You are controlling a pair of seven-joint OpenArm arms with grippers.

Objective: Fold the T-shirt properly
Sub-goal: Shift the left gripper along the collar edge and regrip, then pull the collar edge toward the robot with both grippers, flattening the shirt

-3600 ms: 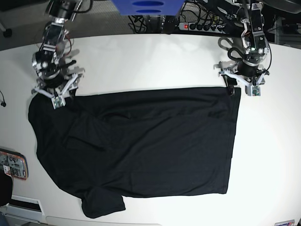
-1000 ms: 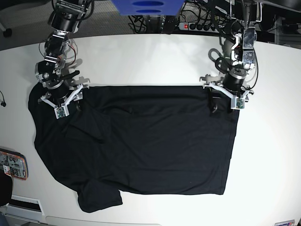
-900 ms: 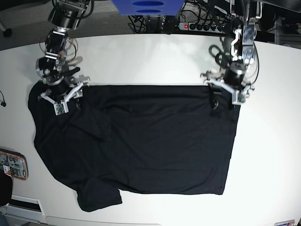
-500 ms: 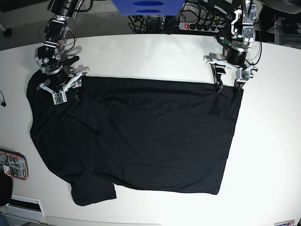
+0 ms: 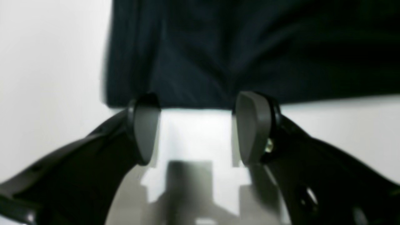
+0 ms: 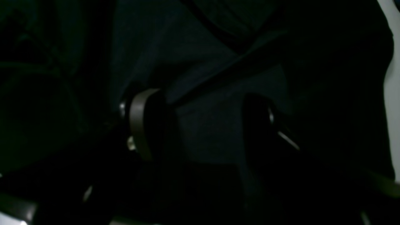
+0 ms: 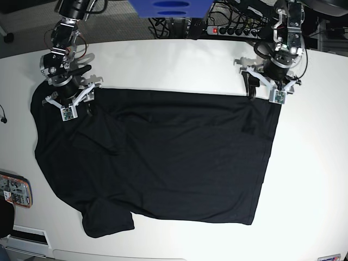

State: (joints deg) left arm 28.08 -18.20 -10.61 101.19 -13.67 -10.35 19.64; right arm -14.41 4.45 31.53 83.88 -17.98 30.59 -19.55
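Overall: white table (image 7: 179,60), fills the base view. T-shirt (image 7: 157,163), black, spread flat across its centre. Left gripper (image 7: 268,89), upper right, jaws apart at the shirt's top edge, nothing between the pads (image 5: 251,128). Right gripper (image 7: 69,105), upper left, jaws wide over the cloth. Power strip (image 7: 234,30), top edge. Clear case of small parts, lower left. Against half a second ago: shirt's position unchanged, left gripper slightly higher.

right claw (image 6: 200,125) perhaps shadow-hidden

A robotics lab: a white table (image 7: 174,60) backed by a power strip (image 7: 234,30) and tangled cables (image 7: 168,27).
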